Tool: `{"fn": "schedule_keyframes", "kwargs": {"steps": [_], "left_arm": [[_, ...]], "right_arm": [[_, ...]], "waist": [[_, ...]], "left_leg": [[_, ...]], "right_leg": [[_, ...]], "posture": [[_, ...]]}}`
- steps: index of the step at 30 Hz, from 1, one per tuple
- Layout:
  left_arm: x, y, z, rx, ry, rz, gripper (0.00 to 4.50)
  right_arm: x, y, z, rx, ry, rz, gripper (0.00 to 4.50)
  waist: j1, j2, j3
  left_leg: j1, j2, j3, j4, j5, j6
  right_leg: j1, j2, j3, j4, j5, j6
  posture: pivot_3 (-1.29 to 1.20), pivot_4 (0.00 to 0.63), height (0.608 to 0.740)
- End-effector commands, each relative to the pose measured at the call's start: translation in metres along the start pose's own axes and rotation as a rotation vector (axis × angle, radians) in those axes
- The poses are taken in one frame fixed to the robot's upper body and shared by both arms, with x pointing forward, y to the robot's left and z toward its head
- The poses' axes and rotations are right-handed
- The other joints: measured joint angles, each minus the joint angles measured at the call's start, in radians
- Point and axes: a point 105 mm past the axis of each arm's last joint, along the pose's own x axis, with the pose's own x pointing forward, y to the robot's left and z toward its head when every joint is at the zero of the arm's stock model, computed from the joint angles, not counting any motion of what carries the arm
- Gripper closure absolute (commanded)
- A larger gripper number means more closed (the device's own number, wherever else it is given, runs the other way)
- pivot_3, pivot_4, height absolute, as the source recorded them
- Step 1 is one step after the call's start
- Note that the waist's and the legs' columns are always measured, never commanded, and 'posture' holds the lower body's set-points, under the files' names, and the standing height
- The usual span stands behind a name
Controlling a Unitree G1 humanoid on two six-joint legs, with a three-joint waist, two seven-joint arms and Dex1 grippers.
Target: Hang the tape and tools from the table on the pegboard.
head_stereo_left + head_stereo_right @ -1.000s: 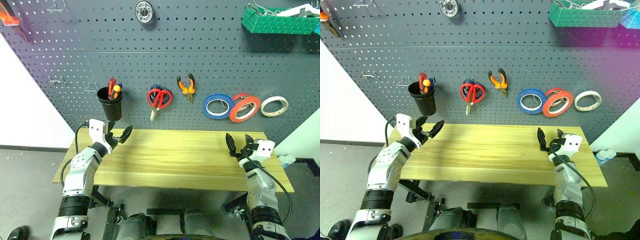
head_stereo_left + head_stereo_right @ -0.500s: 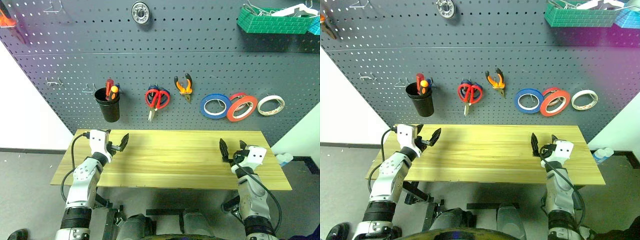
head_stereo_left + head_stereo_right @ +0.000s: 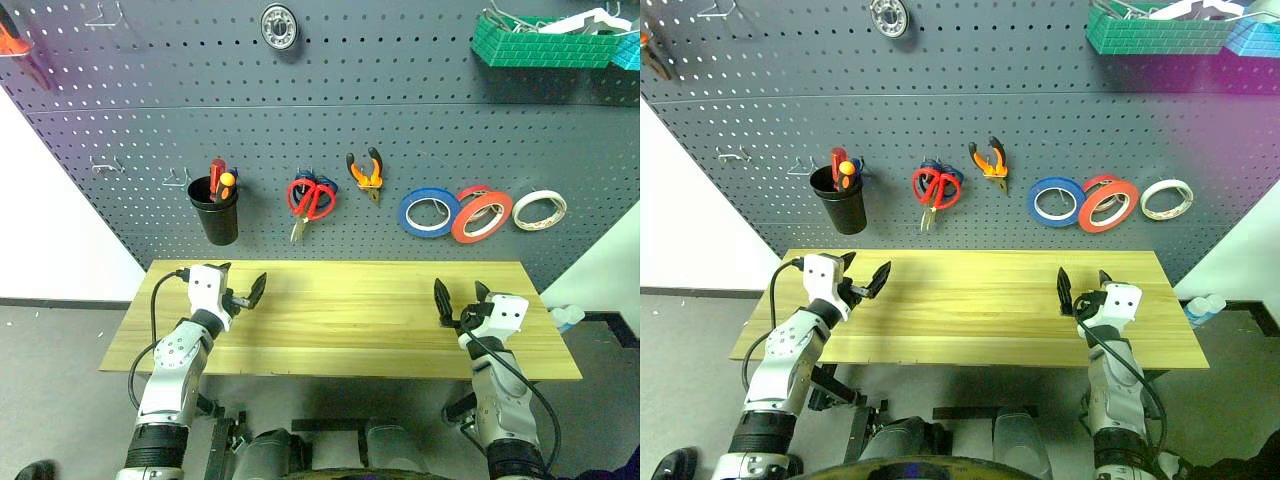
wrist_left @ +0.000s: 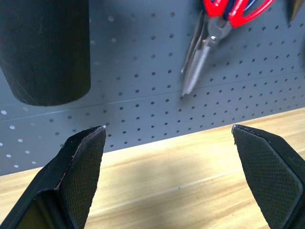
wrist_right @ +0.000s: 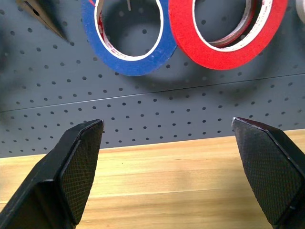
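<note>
Tape (image 3: 481,216), a flat red-orange ring, light and stiff w/ a slick rim, hangs on the pegboard (image 3: 300,110) at 3 o'clock of the blue roll (image 3: 430,211); best pinched thru the hole. Scissors (image 3: 310,199), pliers (image 3: 367,173) hung; screwdriver (image 3: 215,176) in the black cup (image 3: 217,210): hard steel, grippy handles. Wooden counter (image 3: 340,315) bare. Left gripper (image 3: 245,293), right gripper (image 3: 457,301): fingers spread wide, holding nothing.

Scissors (image 3: 311,198) left of pliers (image 3: 367,172), tape (image 3: 481,215) right, on pegboard (image 3: 300,110).

Even, bright overhead lighting; soft shadows fall below the tape rolls on the pegboard (image 3: 300,110) and across the table (image 3: 340,310). Wide-angle bowing at edges; magenta tint upper right in the right eye view.
</note>
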Motion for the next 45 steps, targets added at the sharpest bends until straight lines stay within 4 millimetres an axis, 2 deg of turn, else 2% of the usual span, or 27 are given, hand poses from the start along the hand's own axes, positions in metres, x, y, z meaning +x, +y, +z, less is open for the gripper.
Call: {"fn": "schedule_keyframes", "kwargs": {"steps": [1,22,29,32,37,38,39,40,41,42,43,45], "left_arm": [[0.003,-0.001,0.017,0.038,-0.058,-0.008,0.06],[0.004,-0.005,0.018,0.033,-0.064,-0.033,0.06],[-0.017,-0.002,0.021,0.07,-0.072,0.0,0.06],[-0.031,-0.002,0.021,0.062,-0.06,0.017,0.06],[-0.04,-0.005,0.018,0.067,-0.038,0.032,0.06],[-0.04,-0.004,0.018,0.064,-0.037,0.036,0.06],[-0.04,-0.004,0.018,0.064,-0.035,0.037,0.06],[-0.039,-0.005,0.018,0.067,-0.035,0.033,0.06],[-0.038,-0.005,0.018,0.068,-0.035,0.031,0.06],[-0.038,-0.005,0.018,0.068,-0.034,0.031,0.06],[-0.038,-0.005,0.018,0.066,-0.033,0.033,0.06],[-0.038,-0.005,0.017,0.064,-0.031,0.036,0.06]], "right_arm": [[0.008,0.003,0.018,-0.02,-0.068,0.016,0.0],[0.006,-0.002,0.024,-0.031,-0.086,0.015,0.0],[-0.015,0.012,0.024,-0.076,-0.066,0.065,0.0],[-0.026,0.009,0.026,-0.078,-0.054,0.06,0.0],[-0.036,0.003,0.024,-0.08,-0.025,0.04,0.0],[-0.036,0.003,0.024,-0.08,-0.023,0.039,0.0],[-0.036,0.004,0.023,-0.081,-0.022,0.041,0.0],[-0.035,0.005,0.023,-0.083,-0.022,0.043,0.0],[-0.034,0.006,0.024,-0.082,-0.023,0.044,0.0],[-0.034,0.007,0.024,-0.079,-0.024,0.045,0.0],[-0.034,0.008,0.024,-0.078,-0.023,0.049,0.0],[-0.034,0.008,0.023,-0.082,-0.022,0.05,0.0]], "waist": [[0.0,0.0,0.0],[-0.007,0.0,0.0],[-0.011,0.0,0.0],[-0.021,0.0,0.0],[-0.02,0.001,-0.001],[-0.014,0.001,-0.002],[-0.008,-0.001,-0.003],[0.004,-0.009,-0.003],[0.007,-0.02,0.001],[0.008,-0.021,0.001],[0.004,-0.015,0.002],[-0.013,0.0,0.004]], "left_leg": [[0.0,0.0,0.0,0.0,0.0,0.0],[0.0,0.0,0.0,0.0,0.0,0.0],[-0.001,0.0,0.0,-0.001,0.0,0.0],[-0.001,0.001,0.0,-0.002,0.0,0.0],[-0.005,0.002,0.0,-0.003,0.0,0.0],[-0.013,0.003,0.001,-0.004,0.0,0.0],[-0.014,0.003,0.002,-0.005,0.0,0.0],[-0.014,0.003,0.008,-0.005,0.0,0.0],[-0.006,0.003,0.019,-0.004,0.0,0.0],[0.002,0.002,0.028,-0.001,0.0,-0.001],[0.009,0.001,0.026,0.003,0.001,-0.002],[0.004,0.001,0.009,0.009,0.002,-0.005]], "right_leg": [[0.0,0.0,0.0,0.0,0.0,0.0],[0.0,0.0,0.0,0.0,0.0,0.0],[-0.001,0.0,0.0,-0.001,0.0,0.0],[-0.001,0.0,0.0,-0.001,-0.001,0.0],[-0.002,0.001,0.0,-0.001,-0.001,0.001],[-0.003,0.002,0.0,0.001,-0.001,0.0],[-0.004,0.004,-0.001,0.011,-0.002,-0.001],[-0.007,0.003,0.0,0.03,-0.015,-0.012],[-0.008,0.002,0.006,0.057,-0.044,-0.02],[-0.011,-0.006,0.014,0.064,-0.057,-0.008],[-0.018,-0.008,0.011,0.066,-0.059,-0.009],[-0.014,-0.01,-0.007,0.057,-0.054,-0.019]], "posture": [[-0.17,0.0,0.74],[-0.19,0.0,0.74],[-0.2,0.0,0.74],[-0.2,0.0,0.74],[-0.2,0.0,0.74],[-0.2,0.0,0.74],[-0.21,0.0,0.74],[-0.21,0.0,0.74],[-0.21,0.0,0.74],[-0.21,0.0,0.74],[-0.21,0.0,0.74],[-0.21,0.0,0.74]]}}
